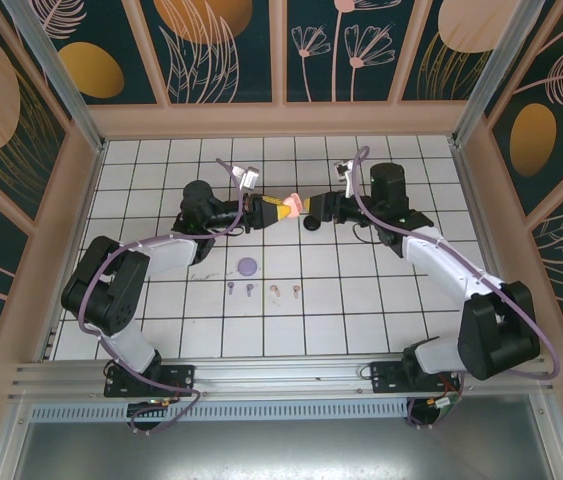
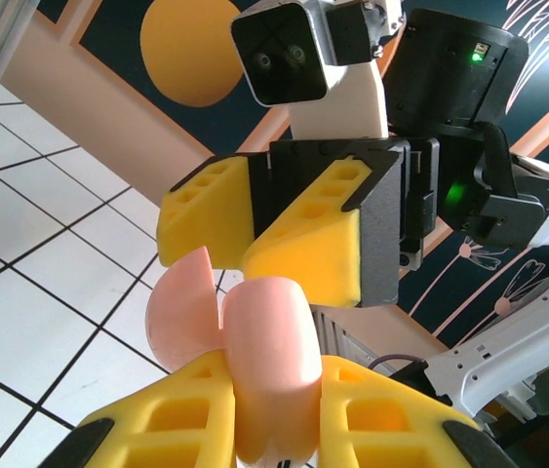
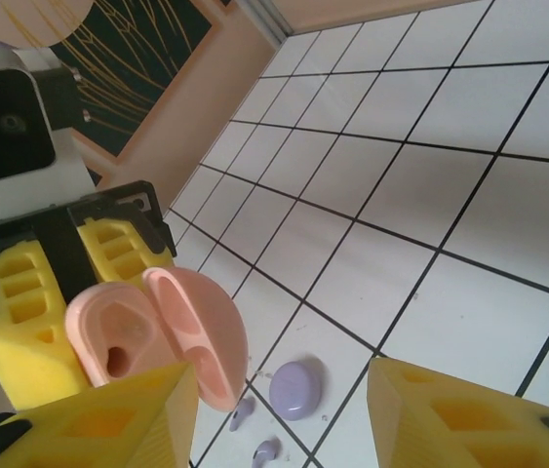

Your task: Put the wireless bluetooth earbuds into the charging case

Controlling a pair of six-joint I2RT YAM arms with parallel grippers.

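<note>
Pink case (image 1: pixel 291 205), lid open, is clamped in the left tool (image 1: pixel 279 209) and held aloft, likely presenting its sockets for loading. Right tool (image 1: pixel 307 208), fingers apart, hovers beside the lid. Earbuds (image 1: pixel 250 290) lie on the table (image 1: pixel 361 300) beneath both tools.

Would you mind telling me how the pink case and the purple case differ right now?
The pink case is hinged open; the purple case looks shut. The pink case is held aloft in the left pincer; the purple case lies free on the tiled table. Both are small rounded cases.
</note>
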